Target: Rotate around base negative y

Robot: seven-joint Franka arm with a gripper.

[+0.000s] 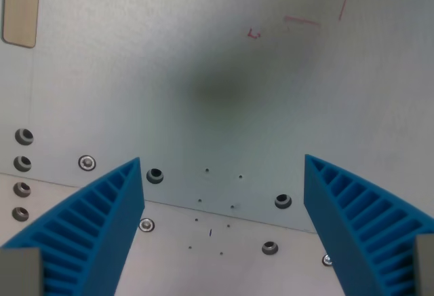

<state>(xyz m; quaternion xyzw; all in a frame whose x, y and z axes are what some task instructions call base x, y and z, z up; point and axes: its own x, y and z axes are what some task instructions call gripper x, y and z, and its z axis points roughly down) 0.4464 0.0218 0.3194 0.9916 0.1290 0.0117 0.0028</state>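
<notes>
The wrist view looks straight down on a pale grey metal plate point(224, 92). My gripper point(224, 180) hangs above it with its two blue ribbed fingers spread wide. One finger point(102, 221) rises from the bottom of the wrist view's left, the other point(356, 221) from the bottom of the wrist view's right. Nothing lies between them. A soft dark shadow point(217, 82) falls on the plate above the fingers.
Several screw holes and bolts dot the plate, such as one hole point(155, 175) and another point(283, 201). A seam point(224, 211) runs across the lower plate. A tan strip point(20, 7) sits at the top left. Faint red marks point(302, 21) show at the top right.
</notes>
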